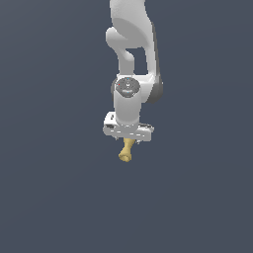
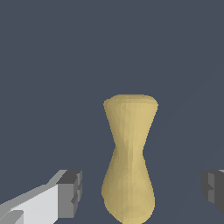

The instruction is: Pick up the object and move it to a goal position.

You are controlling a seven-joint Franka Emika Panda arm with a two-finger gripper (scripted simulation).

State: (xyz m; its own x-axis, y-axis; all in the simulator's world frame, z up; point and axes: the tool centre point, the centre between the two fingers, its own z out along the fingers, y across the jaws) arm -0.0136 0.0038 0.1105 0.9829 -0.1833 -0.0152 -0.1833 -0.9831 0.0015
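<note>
We see the gripper (image 2: pixel 140 192) spread wide, pads clear of the tan object (image 2: pixel 130 157); it lies between our fingers, long axis running away from the wrist.

Flat, even simulator light, no cast shadows or glare, both views sharp.
</note>
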